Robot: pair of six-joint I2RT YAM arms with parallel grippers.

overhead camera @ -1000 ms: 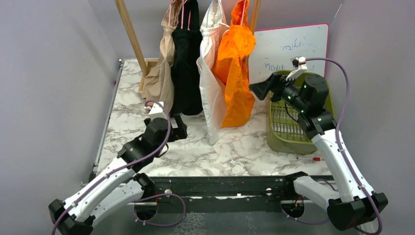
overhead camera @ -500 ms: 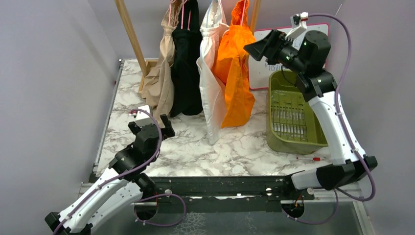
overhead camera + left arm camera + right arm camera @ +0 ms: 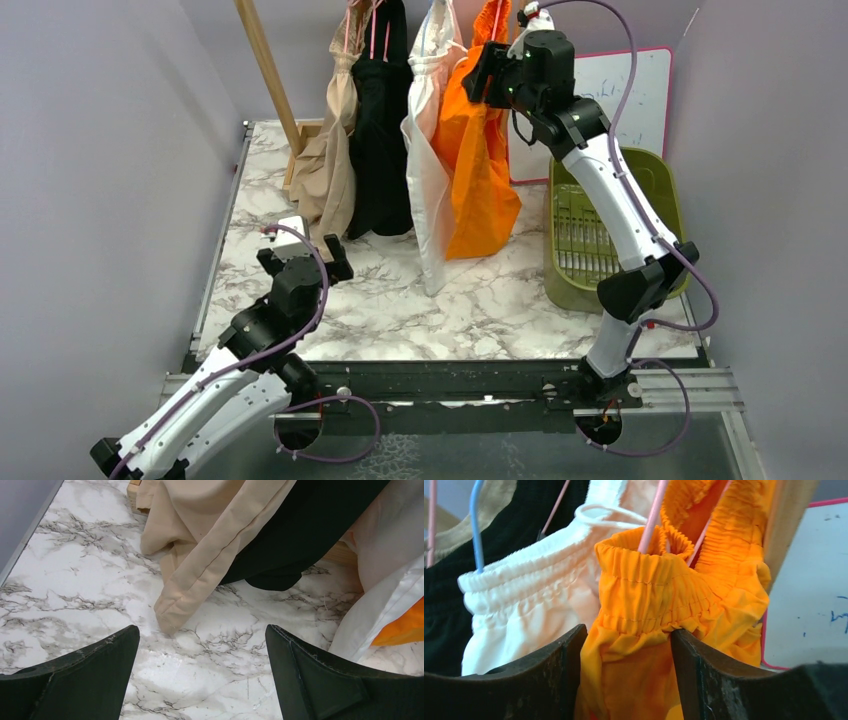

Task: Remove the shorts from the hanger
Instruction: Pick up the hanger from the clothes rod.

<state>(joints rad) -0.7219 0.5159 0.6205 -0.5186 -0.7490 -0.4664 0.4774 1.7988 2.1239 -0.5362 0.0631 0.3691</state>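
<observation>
Shorts hang bunched: tan, black, cream-white, bright orange.

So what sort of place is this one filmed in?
Probably a lab robot cell, not a home: plain grey walls box in a marble-look tabletop, with shorts hung on a small wooden rack and a whiteboard propped behind.

Left arm: folded low, forearm reaching forward. Left hand: pointed down and forward, fingers spread fully apart, nothing between them.

Right arm: extended high and forward, wrist turned leftward. Right hand: fingers partly apart. The orange shorts fill the gap and touch both fingers; firm grip not determinable.
</observation>
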